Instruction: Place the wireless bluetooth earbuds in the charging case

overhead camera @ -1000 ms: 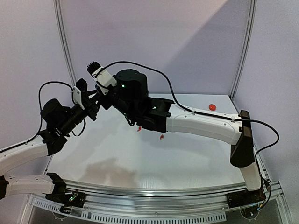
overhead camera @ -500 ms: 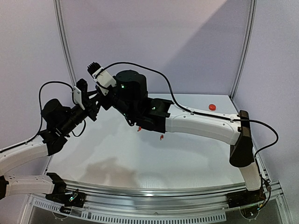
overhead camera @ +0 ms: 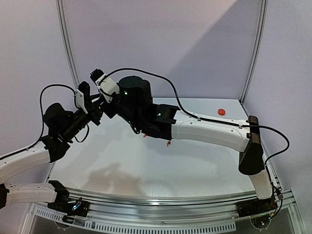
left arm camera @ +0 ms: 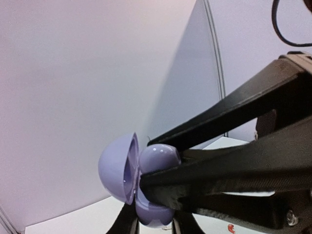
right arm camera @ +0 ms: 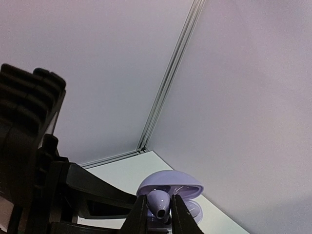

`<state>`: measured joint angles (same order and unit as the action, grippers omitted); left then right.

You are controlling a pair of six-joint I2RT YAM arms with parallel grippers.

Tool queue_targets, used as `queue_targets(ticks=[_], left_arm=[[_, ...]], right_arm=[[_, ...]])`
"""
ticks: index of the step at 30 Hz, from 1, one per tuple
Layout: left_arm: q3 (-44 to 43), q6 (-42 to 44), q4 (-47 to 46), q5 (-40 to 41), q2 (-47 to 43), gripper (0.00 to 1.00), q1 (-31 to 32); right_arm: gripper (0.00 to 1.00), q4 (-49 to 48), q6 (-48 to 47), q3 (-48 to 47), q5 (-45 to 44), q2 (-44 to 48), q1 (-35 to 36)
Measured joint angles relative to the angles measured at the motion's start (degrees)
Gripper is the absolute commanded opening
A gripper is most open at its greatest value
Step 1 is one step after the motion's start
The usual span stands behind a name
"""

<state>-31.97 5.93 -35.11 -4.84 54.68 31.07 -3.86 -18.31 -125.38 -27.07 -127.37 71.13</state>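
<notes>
My left gripper [left arm camera: 146, 163] is shut on an open bluish-lilac charging case [left arm camera: 155, 207] and holds it in the air above the table's far left. The case's lid [left arm camera: 116, 168] is swung wide. My right gripper [right arm camera: 159, 214] is shut on a bluish-lilac earbud [right arm camera: 159, 204] and holds it at the mouth of the open case [right arm camera: 170, 184]. In the top view the two grippers meet, the left [overhead camera: 94, 111] and the right [overhead camera: 105, 101]; the case and earbud are hidden there. Two red earbuds [overhead camera: 145, 135] [overhead camera: 168, 143] lie on the table under the right arm.
A small red round case [overhead camera: 221, 111] sits at the table's far right. One red earbud also shows in the left wrist view [left arm camera: 229, 228]. The right arm [overhead camera: 209, 131] stretches across the table's middle. Purple walls enclose the back and sides.
The right gripper and its wrist have edged slightly down. The left arm has stayed put.
</notes>
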Motion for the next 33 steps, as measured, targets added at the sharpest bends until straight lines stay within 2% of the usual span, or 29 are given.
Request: queue_targets(ticks=[21,33], left_arm=[[0.0,-2.6,0.3,-0.6,0.0,0.00,-0.2],[0.0,-6.2,0.7,-2.3,0.0,0.00,-0.2]], right_arm=[[0.18,0.0,0.2,0.0,0.2,-0.1,-0.1],[0.25,0.9,1.6,-0.3,0.6,-0.1,-0.1]])
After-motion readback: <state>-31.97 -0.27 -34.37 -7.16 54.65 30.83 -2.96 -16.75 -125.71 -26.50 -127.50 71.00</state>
